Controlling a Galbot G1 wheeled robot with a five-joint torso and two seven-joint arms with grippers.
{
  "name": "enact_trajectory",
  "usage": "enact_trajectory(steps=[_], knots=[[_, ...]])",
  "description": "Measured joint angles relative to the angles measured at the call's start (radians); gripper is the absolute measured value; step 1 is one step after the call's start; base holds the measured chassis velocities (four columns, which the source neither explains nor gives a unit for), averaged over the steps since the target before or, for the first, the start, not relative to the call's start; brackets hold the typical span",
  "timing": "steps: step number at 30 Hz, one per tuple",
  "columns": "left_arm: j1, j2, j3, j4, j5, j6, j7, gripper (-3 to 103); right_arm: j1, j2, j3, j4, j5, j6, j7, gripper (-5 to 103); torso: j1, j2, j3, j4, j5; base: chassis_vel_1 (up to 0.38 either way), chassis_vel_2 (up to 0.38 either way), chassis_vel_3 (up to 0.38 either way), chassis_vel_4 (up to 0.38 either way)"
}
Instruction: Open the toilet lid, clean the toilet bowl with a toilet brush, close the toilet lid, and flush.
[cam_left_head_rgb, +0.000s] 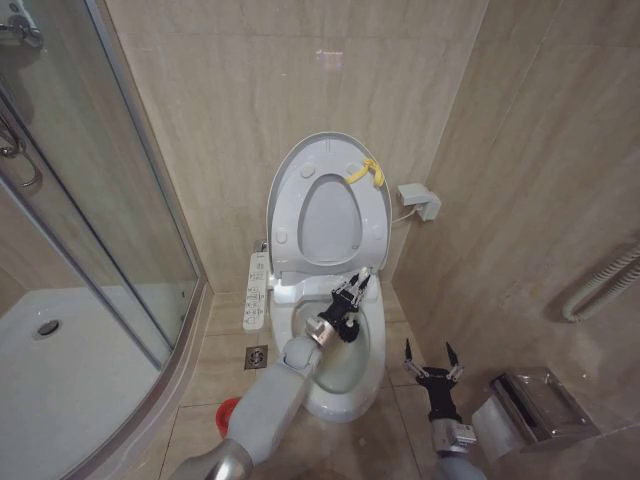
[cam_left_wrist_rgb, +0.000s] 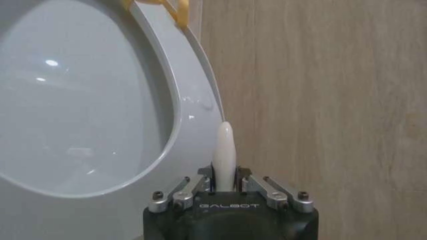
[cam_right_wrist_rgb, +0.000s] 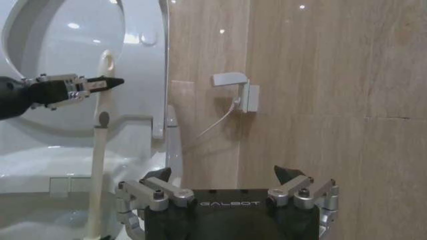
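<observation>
One thin handle is all that steadies the toilet brush (cam_right_wrist_rgb: 100, 150): the left end effector (cam_left_head_rgb: 352, 292), clamped near its top, holds it over the toilet bowl (cam_left_head_rgb: 340, 395). If that pinch slips, the brush could tip and drip outside. Behind stands the raised toilet lid (cam_left_head_rgb: 285, 190). Right end effector (cam_left_head_rgb: 432, 372) waits alongside, fingers apart.

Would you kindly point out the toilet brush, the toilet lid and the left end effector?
toilet brush (cam_right_wrist_rgb: 100, 150): right wrist view, white handle.
toilet lid (cam_left_head_rgb: 283, 190): head view, raised cover's rim.
left end effector (cam_left_head_rgb: 353, 292): head view, between fingertips.
</observation>
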Motion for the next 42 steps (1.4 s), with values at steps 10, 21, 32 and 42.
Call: enact_trajectory(steps=[10, 21, 32, 42], knots=[[-0.014, 0.000, -0.025, 0.114, 0.009, -0.028, 0.035, 21, 0.004, 0.010, -0.006, -0.010, -0.012, 0.002, 0.000, 100, 0.000, 0.000, 0.000, 0.0002, -0.0001, 0.000, 0.000, 0.000, 0.000], [-0.014, 0.000, 0.002, 0.037, -0.051, -0.031, 0.047, 21, 0.003, 0.010, -0.007, -0.009, -0.014, 0.003, -0.001, 100, 0.000, 0.000, 0.000, -0.0002, -0.0001, 0.000, 0.000, 0.000, 0.000], [-0.022, 0.000, -0.002, 0.082, -0.062, -0.041, 0.064, 21, -0.009, 0.014, 0.001, 0.001, -0.019, 0.005, -0.001, 100, 0.000, 0.000, 0.000, 0.0001, 0.0000, 0.000, 0.000, 0.000, 0.000], [0.039, 0.000, -0.007, 0.031, -0.063, -0.054, 0.064, 21, -0.009, 0.022, -0.008, 0.005, -0.023, 0.006, -0.001, 100, 0.000, 0.000, 0.000, 0.0000, 0.0000, 0.000, 0.000, 0.000, 0.000]])
